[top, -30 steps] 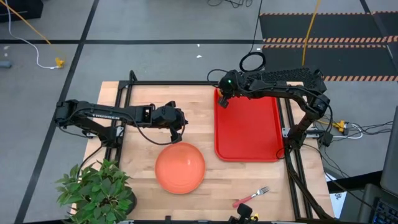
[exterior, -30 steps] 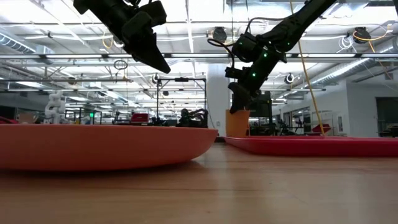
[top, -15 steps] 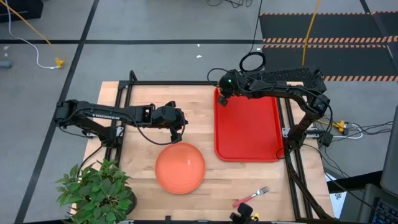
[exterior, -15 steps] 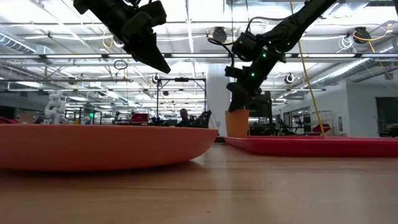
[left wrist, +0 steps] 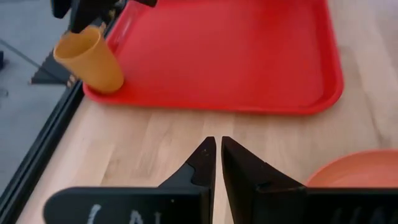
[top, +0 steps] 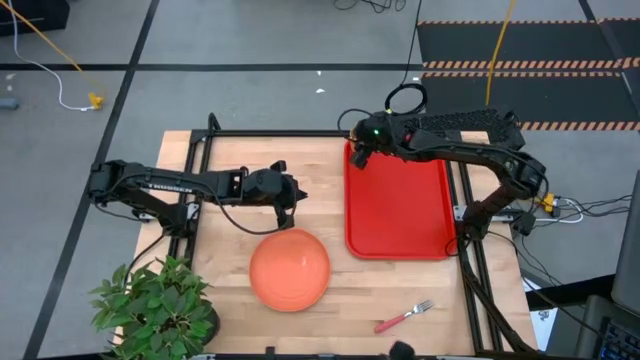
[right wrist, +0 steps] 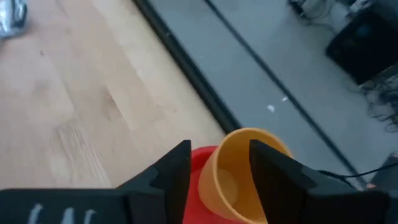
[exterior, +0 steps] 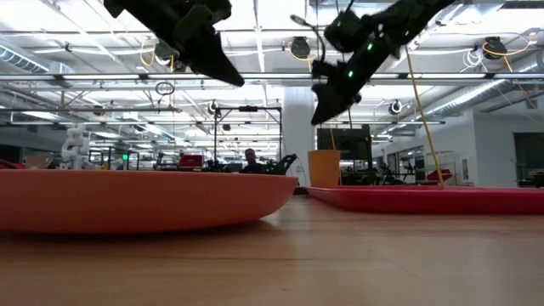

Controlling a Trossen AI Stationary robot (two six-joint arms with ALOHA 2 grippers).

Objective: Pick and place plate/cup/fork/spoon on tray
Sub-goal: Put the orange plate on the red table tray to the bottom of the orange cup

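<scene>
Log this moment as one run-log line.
cup: standing in tray corner | right gripper: open, above cup | left gripper: shut, beside plate

Wooden table on grey floor; potted plant at its corner; striped mat; ceiling strip lights; white column.

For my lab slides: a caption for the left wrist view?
Orange cup stands in the red tray's corner; shut left hand hovers nearby.
</scene>
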